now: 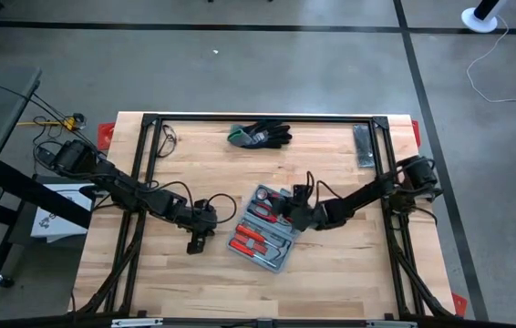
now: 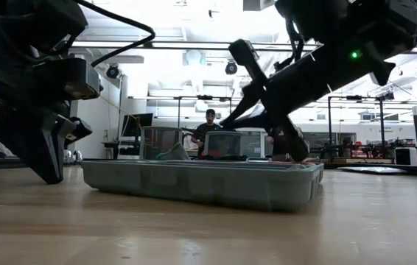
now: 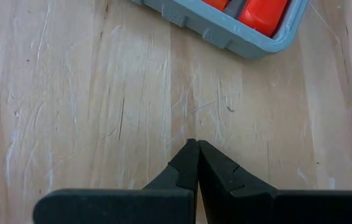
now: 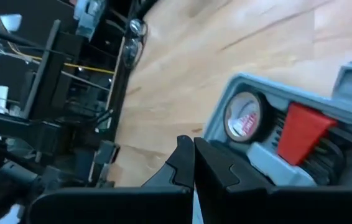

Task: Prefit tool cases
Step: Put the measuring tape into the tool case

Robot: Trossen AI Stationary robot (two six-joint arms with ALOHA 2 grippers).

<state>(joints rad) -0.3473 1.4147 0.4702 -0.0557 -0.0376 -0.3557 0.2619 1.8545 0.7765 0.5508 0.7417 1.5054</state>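
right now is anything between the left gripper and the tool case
Nothing visible. Only bare wooden table lies between the shut left gripper and the near edge of the open tool case.

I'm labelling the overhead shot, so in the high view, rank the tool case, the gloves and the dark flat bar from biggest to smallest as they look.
1. Tool case, open and lying flat, clearly the largest.
2. Black-and-green gloves, bunched at the table's far edge.
3. Dark flat bar, narrowest; close to the gloves in length, so that gap is small.
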